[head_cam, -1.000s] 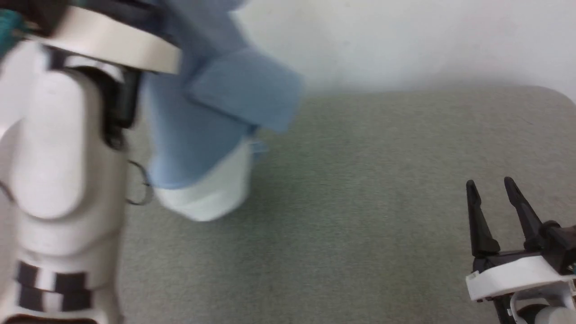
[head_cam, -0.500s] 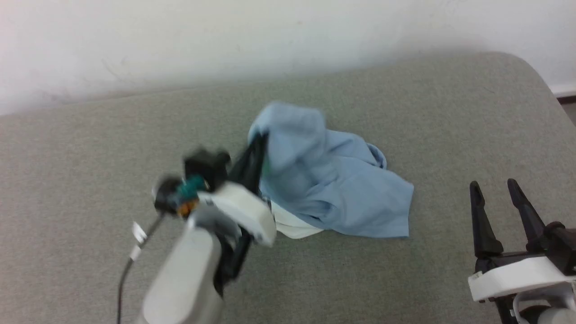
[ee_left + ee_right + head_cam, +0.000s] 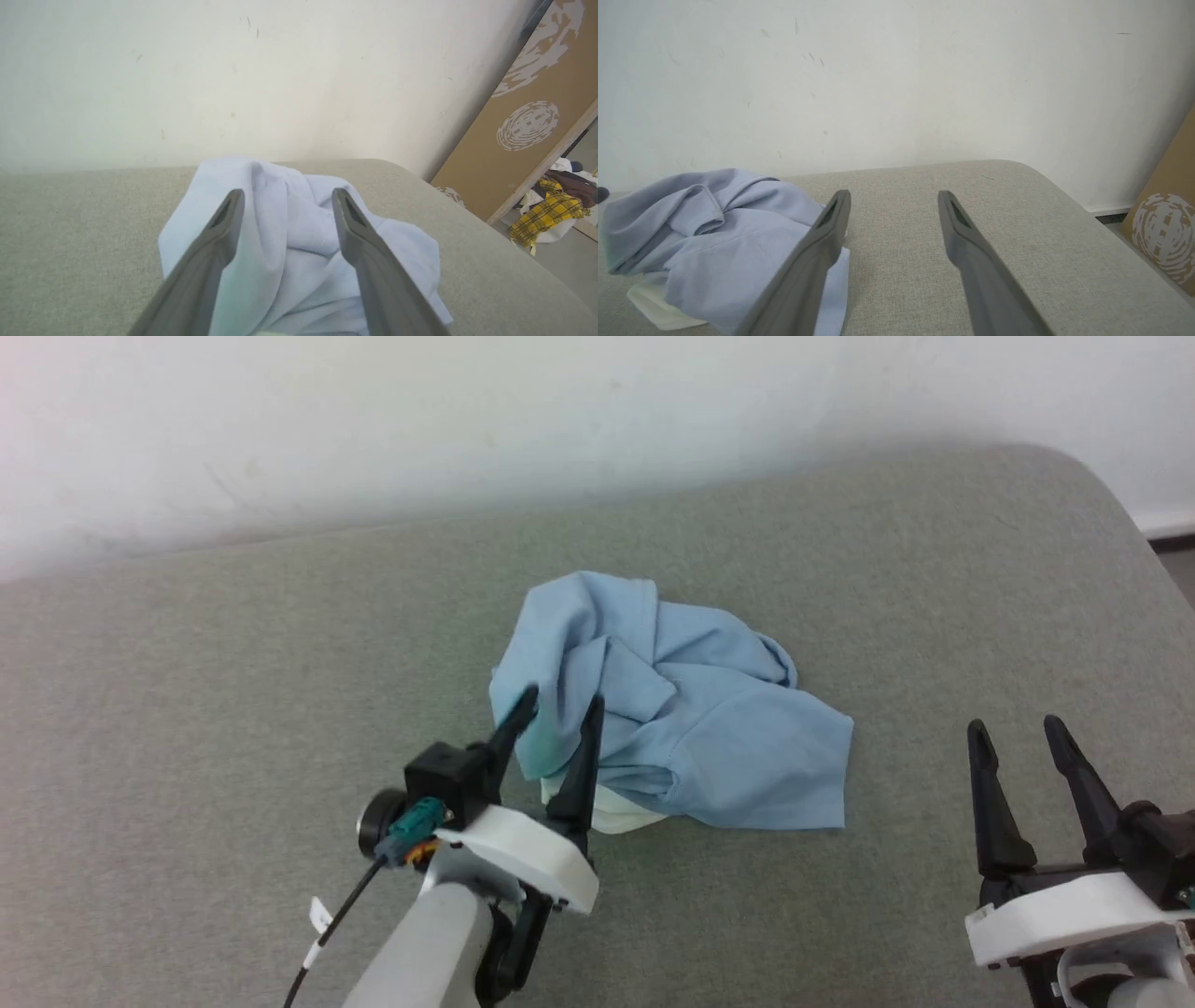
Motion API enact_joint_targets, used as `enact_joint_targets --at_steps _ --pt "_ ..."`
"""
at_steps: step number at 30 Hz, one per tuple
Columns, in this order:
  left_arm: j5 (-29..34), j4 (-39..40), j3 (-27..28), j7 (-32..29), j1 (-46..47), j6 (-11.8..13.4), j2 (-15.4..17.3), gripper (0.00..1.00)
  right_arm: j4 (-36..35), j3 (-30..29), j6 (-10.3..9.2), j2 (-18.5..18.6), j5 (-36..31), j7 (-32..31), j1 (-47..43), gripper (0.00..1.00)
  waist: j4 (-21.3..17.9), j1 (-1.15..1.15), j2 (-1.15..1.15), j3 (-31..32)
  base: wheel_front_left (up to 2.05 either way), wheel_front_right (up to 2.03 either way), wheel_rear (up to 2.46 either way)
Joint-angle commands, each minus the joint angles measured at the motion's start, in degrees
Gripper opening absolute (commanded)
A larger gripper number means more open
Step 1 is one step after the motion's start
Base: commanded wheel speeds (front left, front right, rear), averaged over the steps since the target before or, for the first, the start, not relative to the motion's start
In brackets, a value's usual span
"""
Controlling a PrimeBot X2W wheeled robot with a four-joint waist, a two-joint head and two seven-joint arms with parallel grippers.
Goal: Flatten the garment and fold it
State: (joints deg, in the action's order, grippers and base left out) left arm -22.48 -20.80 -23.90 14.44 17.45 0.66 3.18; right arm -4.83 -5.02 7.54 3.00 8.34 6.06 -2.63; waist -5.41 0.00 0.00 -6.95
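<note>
The grey fabric-covered table (image 3: 187,709) carries one garment. It is a light blue shirt (image 3: 691,728) lying in a crumpled heap near the middle, a little toward the far wall. It is bunched and folded over itself, so the flattening step looks barely begun and the folding not yet started.

There are two grippers. The left gripper (image 3: 562,700) sits at the near-left edge of the heap. Its jaws are parted wide and hold nothing, and in the left wrist view the cloth lies between and beyond the two fingers. I cannot tell whether the tips touch the fabric. The right gripper (image 3: 1015,726) hangs well apart from the shirt on its right side, jaws equally spread and empty.

One strip of white trim (image 3: 616,814) pokes out from under the near edge of the heap, just beside the left fingers.

The next move probably calls for each gripper to pinch a separate edge or corner. Then they would lift and draw apart until the shirt opens out flat.
</note>
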Motion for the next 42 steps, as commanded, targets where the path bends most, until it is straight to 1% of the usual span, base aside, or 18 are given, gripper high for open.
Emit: enact_joint_targets --at_steps 1,4,6,9,12,15,22,26,29,30,31,32,33,40,42 --pt "0.91 2.76 0.69 0.46 -0.87 0.63 -0.2 1.0 -0.19 -0.12 -0.05 -0.13 -0.39 -0.14 -0.58 1.0 1.88 0.0 0.0 2.13 0.0 0.0 0.0" --pt "3.23 9.98 3.14 0.52 -3.09 1.88 0.11 1.0 -0.69 -0.46 -0.05 -0.13 -0.65 -0.6 -1.38 1.0 3.0 0.0 0.0 3.53 0.0 0.0 0.0" --pt "4.49 12.54 4.86 0.53 -5.27 3.01 1.22 1.0 -1.02 -0.52 -0.05 -0.13 -0.72 -1.03 -2.01 1.0 3.52 0.0 0.0 4.24 0.0 0.0 0.0" --pt "6.26 14.69 7.54 0.54 -8.44 5.01 3.79 1.0 -1.58 -0.39 -0.05 -0.13 -0.87 -1.51 -2.78 1.0 3.96 0.0 0.0 4.86 0.0 0.0 0.0" --pt "6.72 15.37 10.67 0.54 -11.9 6.78 6.36 1.0 -1.86 -0.17 -0.05 -0.13 -0.99 -1.92 -3.47 1.0 4.12 0.0 0.0 5.28 0.0 0.0 0.0" --pt "6.36 16.17 13.36 0.55 -15.39 8.29 8.24 1.0 -2.2 0.09 -0.05 -0.13 -1.11 -2.33 -4.16 1.0 4.17 0.0 0.0 5.55 0.0 0.0 0.0" --pt "5.65 18.54 15.84 0.08 -20.27 9.38 10.83 1.0 -2.66 0.38 -0.05 -0.13 -1.19 -3.07 -5.37 1.0 4.42 0.0 0.0 6.12 0.0 0.0 0.0" --pt "5.47 19.88 15.78 -0.4 -21.18 9.52 11.18 1.0 -1.76 0.53 -0.05 -0.13 -0.06 -4.95 -5.76 1.0 4.94 0.0 0.0 6.18 0.0 0.0 0.0" --pt "5.2 20.61 15.47 -0.35 -20.94 9.62 10.63 1.0 1.52 0.51 -0.05 -0.13 0.18 -9.56 -4.47 1.0 5.49 0.0 0.0 5.76 0.0 0.0 0.0" --pt "5.05 20.77 15.09 -0.27 -20.5 9.57 10.1 1.0 4.9 0.95 -0.05 -0.13 1.38 -13.28 -2.1 1.0 5.99 0.0 0.0 5.31 0.0 0.0 0.0" --pt "5.11 20.78 14.92 -0.21 -20.22 9.56 9.88 1.0 7.01 1.14 -0.05 0.07 1.21 -15.44 -0.77 1.0 6.27 0.0 0.0 5.03 0.0 0.0 0.0" --pt "5.11 20.78 14.92 -0.21 -20.22 9.56 9.88 1.0 7.01 1.14 -0.05 0.07 1.21 -15.44 -0.77 1.0 6.27 0.0 0.0 5.03 0.0 0.0 0.0" --pt "5.26 20.76 14.75 -0.12 -19.93 9.53 9.72 1.0 9.17 1.5 -0.05 0.48 1.56 -17.45 0.72 1.0 6.57 0.0 0.0 4.69 0.0 0.0 0.0" --pt "5.69 19.85 13.65 0.35 -17.3 9.03 7.66 1.0 23.41 6.06 -0.05 5.99 7.79 -28.6 11.76 1.0 9.14 0.0 0.0 1.98 0.0 0.0 0.0" --pt "5.78 19.35 13.52 0.43 -16.68 8.8 7.08 1.0 26.94 7.31 -0.05 6.73 10.19 -31.26 14.42 1.0 9.54 0.0 0.0 1.49 0.0 0.0 0.0"
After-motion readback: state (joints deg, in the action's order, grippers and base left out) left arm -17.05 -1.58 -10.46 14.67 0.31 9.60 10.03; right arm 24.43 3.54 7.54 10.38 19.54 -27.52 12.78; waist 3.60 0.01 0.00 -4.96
